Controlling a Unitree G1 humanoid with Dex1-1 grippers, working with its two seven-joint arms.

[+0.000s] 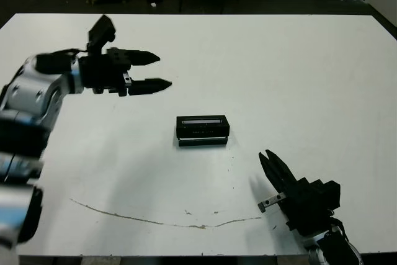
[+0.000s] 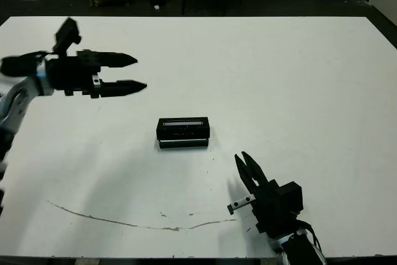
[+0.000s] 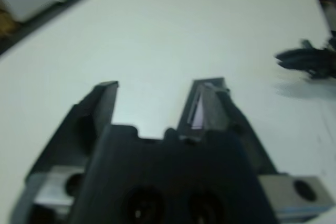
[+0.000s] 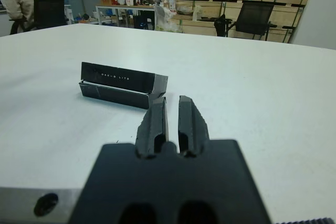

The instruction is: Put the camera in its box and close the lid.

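Observation:
The box [image 1: 202, 141] lies at the middle of the white table [image 1: 298, 79] with the lid [image 1: 202, 122] resting on top of it, its pale strip facing up. In the right wrist view the lid [image 4: 118, 77] sits a little proud of the box [image 4: 112, 95], with a step between them. The camera is hidden. My left gripper [image 1: 163, 71] hovers open and empty over the table, up and to the left of the box. My right gripper [image 1: 265, 156] is shut on nothing near the front edge, to the right of the box, pointing toward it.
A thin brown scratch line [image 1: 161, 220] runs along the table's front. Chairs [image 4: 255, 18], shelves and a seated person [image 4: 20, 1] show beyond the far edge. Bare table surface surrounds the box on all sides.

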